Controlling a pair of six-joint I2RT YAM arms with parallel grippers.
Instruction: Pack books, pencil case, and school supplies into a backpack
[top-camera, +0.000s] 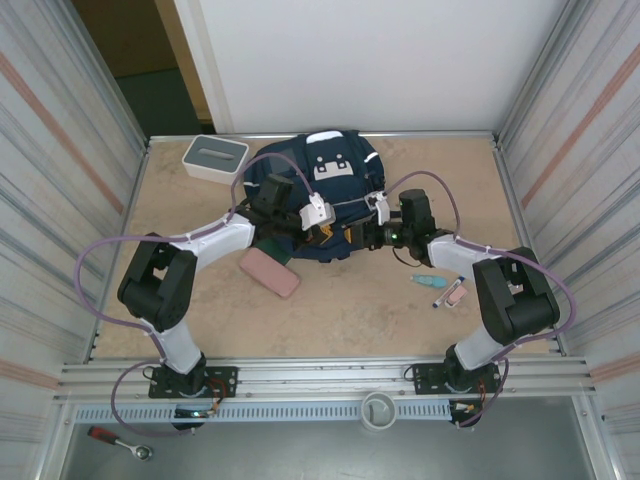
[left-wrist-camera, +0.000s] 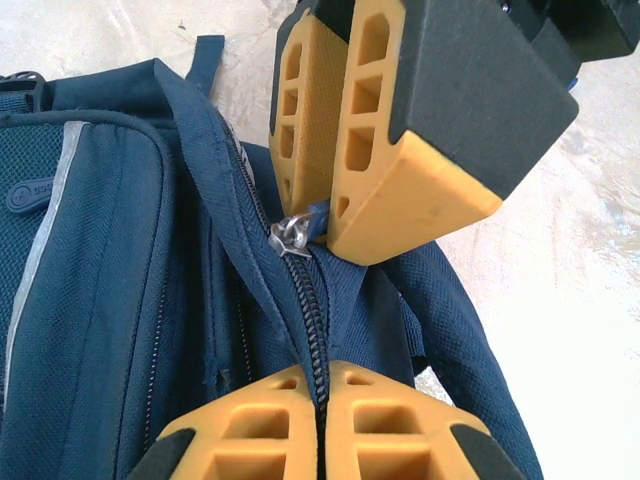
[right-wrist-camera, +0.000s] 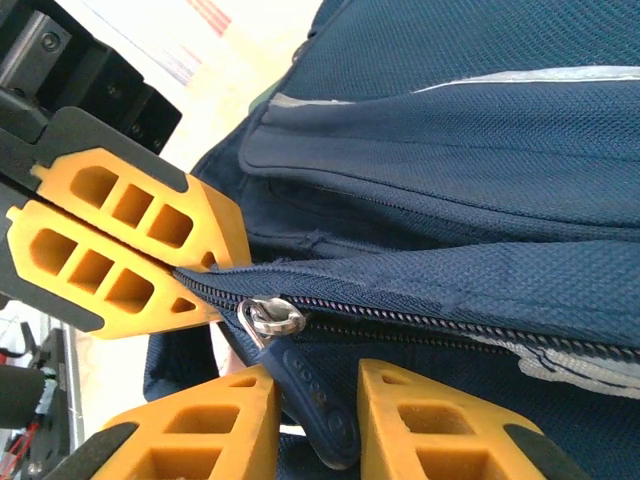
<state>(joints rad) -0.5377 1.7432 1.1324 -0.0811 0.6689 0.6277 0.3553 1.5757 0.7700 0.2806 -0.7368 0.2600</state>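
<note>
The backpack (top-camera: 320, 190) lies under both sets of fingers. The left gripper (left-wrist-camera: 322, 375) is pressed together on the zip (left-wrist-camera: 305, 300) tape. Just beside it, the right gripper (right-wrist-camera: 318, 375) pinches the pull (right-wrist-camera: 315, 405). The marker (top-camera: 428, 282) and pen (top-camera: 452, 295) lie well apart from the right fingers, toward that arm's base.

Black-and-white arms (top-camera: 220, 240) — ribbed yellow fingers (left-wrist-camera: 400, 200)

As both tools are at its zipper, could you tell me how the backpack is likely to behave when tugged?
The backpack is probably floppy: its woven fabric creases and folds beside the zipper. It likely slides rather than resists, which may be why the left tool pinches it while the right tool grips the zipper pull.
</note>
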